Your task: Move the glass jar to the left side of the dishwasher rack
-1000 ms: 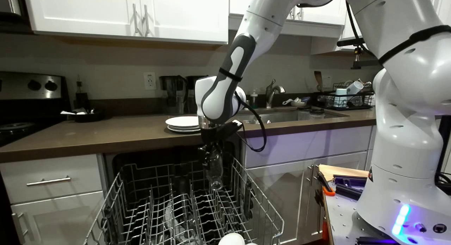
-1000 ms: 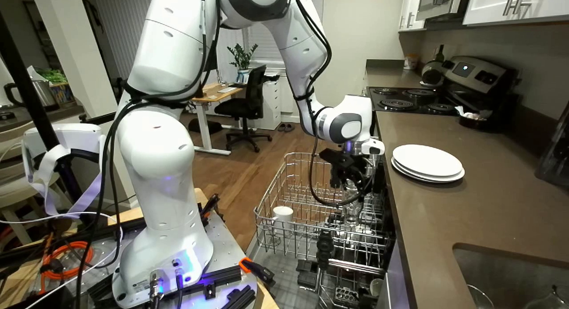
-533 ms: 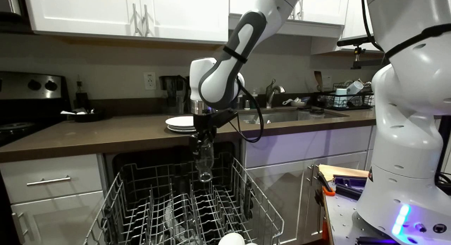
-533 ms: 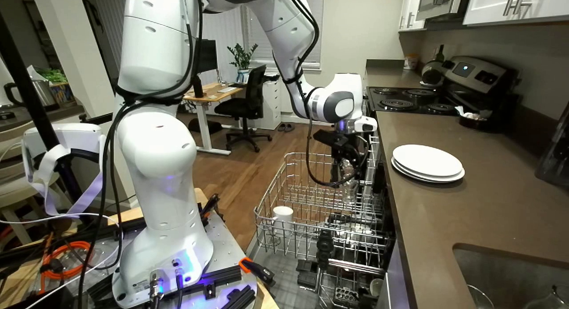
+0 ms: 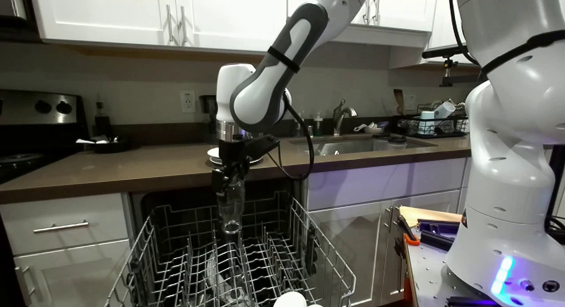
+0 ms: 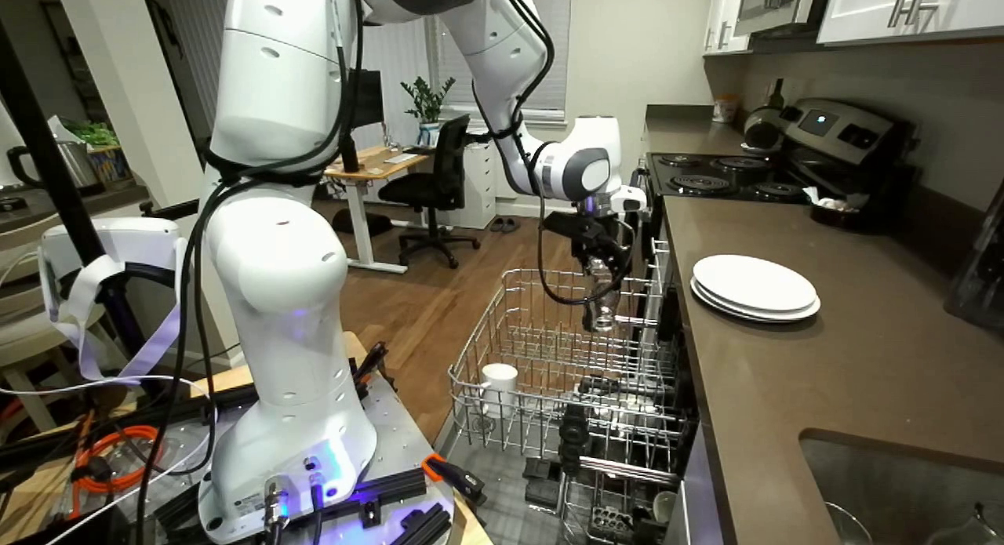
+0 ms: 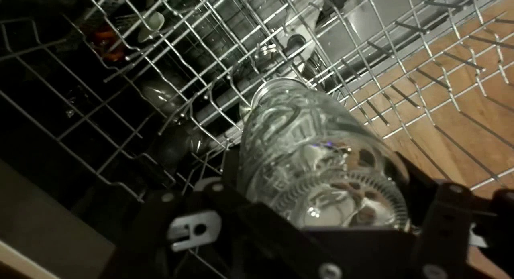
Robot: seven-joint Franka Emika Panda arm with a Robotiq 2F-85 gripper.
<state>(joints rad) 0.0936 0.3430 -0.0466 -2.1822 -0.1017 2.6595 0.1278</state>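
Note:
The clear glass jar [image 5: 231, 205] hangs upside down in my gripper [image 5: 226, 183], above the back part of the dishwasher rack [image 5: 324, 239]. In an exterior view, the jar [image 6: 602, 314], the gripper [image 6: 599, 272] and the rack [image 6: 477, 325] show too; the jar tilts slightly. In the wrist view, the gripper [image 7: 321, 170] has a dark finger on each side of the jar [image 7: 297, 118]. The jar's ribbed base is towards the palm and its mouth points down at the rack's wires [image 7: 168, 37]. The jar looks apart from the wires.
A white mug [image 6: 499, 384] stands in the rack; in an exterior view only a white round part [image 5: 290, 299] shows. Stacked white plates [image 6: 754, 286] lie on the counter [image 6: 847, 404], whose edge runs close behind the rack. Upright tines and low wire sides stand below the jar.
My gripper, still holding the jar, has moved towards the stove end of the rack and risen. The jar has shifted from the rack's sink side towards its middle.

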